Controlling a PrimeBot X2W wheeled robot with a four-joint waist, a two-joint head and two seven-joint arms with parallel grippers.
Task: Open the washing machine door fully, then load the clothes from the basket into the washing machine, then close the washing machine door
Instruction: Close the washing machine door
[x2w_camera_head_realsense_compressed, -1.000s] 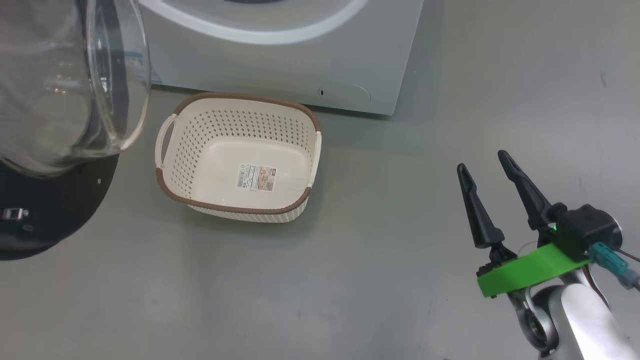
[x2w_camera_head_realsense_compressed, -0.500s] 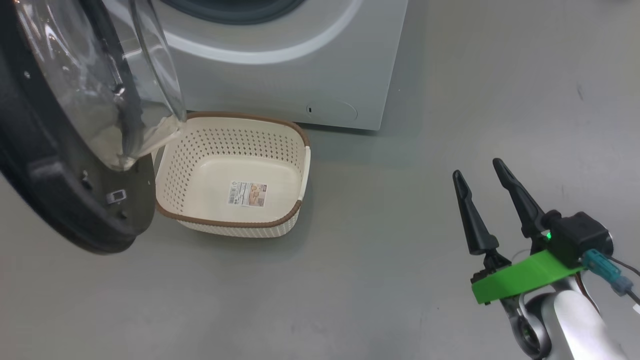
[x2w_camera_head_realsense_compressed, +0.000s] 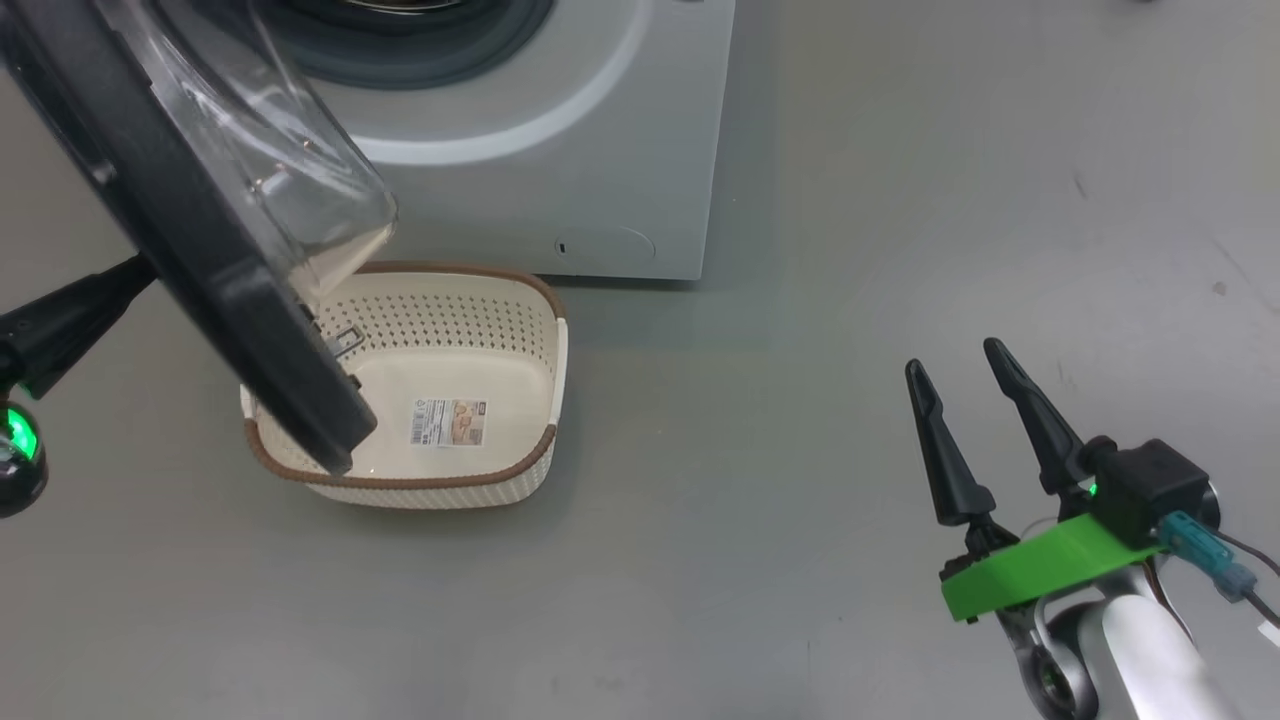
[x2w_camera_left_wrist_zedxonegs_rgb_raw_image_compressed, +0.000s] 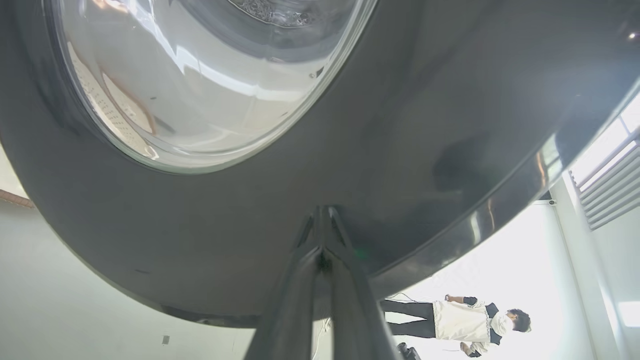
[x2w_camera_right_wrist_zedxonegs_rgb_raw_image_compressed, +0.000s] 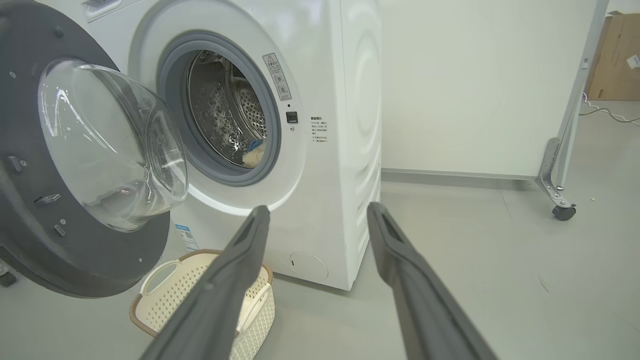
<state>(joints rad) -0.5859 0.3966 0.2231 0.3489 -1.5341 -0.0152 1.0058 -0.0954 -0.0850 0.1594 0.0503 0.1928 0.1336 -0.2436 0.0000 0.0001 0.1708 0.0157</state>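
Shut tight, with nothing between its fingers, the left claw (x2w_camera_left_wrist_zedxonegs_rgb_raw_image_compressed: 323, 215) was set with its tips against the glossy black outer face of the door (x2w_camera_left_wrist_zedxonegs_rgb_raw_image_compressed: 450, 125); whether real contact was made could not be told. In the head view the same claw (x2w_camera_head_realsense_compressed: 125, 275) was seen at the left edge, its tips hidden behind the door (x2w_camera_head_realsense_compressed: 200, 250).

The door was held swung out from the washer (x2w_camera_right_wrist_zedxonegs_rgb_raw_image_compressed: 340, 125), with its bulging glass (x2w_camera_right_wrist_zedxonegs_rgb_raw_image_compressed: 110, 145) turned toward the opening. In the head view the door's lower edge hung over the left part of the basket (x2w_camera_head_realsense_compressed: 400, 483).

The basket was found on the grey floor (x2w_camera_head_realsense_compressed: 700, 550), just in front of the middle of the washer's lower front. On its visible bottom a label (x2w_camera_head_realsense_compressed: 450, 422) was seen; the left part was hidden by the door.

Inside the steel drum (x2w_camera_right_wrist_zedxonegs_rgb_raw_image_compressed: 225, 115), framed by a grey ring (x2w_camera_right_wrist_zedxonegs_rgb_raw_image_compressed: 172, 125), the clothes (x2w_camera_right_wrist_zedxonegs_rgb_raw_image_compressed: 251, 156) were seen: pale cream fabric with a blue patch, lying low at the drum's front.

The right claw (x2w_camera_head_realsense_compressed: 950, 355) was held wide open and empty, well apart from the basket, above bare floor. From its own camera its fingers (x2w_camera_right_wrist_zedxonegs_rgb_raw_image_compressed: 230, 280) were pointed toward the washer.

A person (x2w_camera_left_wrist_zedxonegs_rgb_raw_image_compressed: 460, 320) was seen beyond the door's edge in the left wrist view.
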